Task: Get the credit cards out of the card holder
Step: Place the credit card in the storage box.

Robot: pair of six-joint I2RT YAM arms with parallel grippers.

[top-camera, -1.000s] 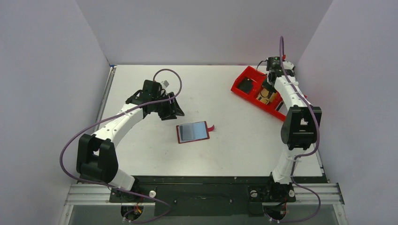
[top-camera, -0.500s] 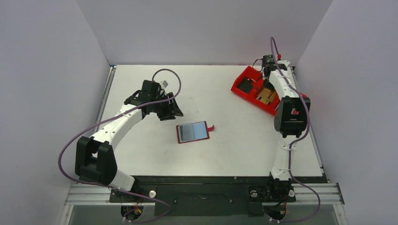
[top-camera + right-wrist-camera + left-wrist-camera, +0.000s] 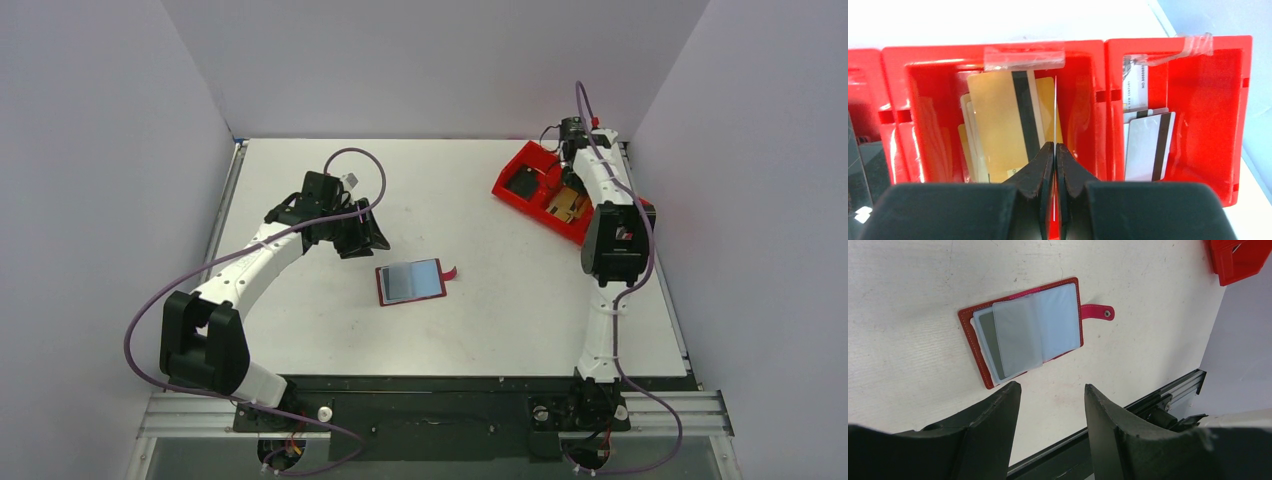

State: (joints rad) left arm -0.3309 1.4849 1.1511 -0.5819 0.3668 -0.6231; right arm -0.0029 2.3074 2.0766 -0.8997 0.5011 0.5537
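- Looking down from the top external view, the card holder [image 3: 410, 282] lay open and flat near the middle of the table [image 3: 450, 200]; the left tool [image 3: 365, 235] hung just behind it and to its left, not touching it; the right tool [image 3: 563, 188] was over the red bin [image 3: 515, 168] at the far right.
- From the left wrist, the left tool [image 3: 1052, 390] stood open with nothing between its jaws; the card holder [image 3: 1023, 330] lay beyond it with its clear sleeves fanned and its strap tab [image 3: 1098, 313] sticking out; whether cards sat in the sleeves I could not tell.
- From the right wrist, the right tool [image 3: 1054, 146] was closed on a thin credit card [image 3: 1054, 100] seen edge-on above the bin's middle compartment; gold cards [image 3: 998, 115] lay in that compartment; white striped cards [image 3: 1143, 150] lay in the next one.
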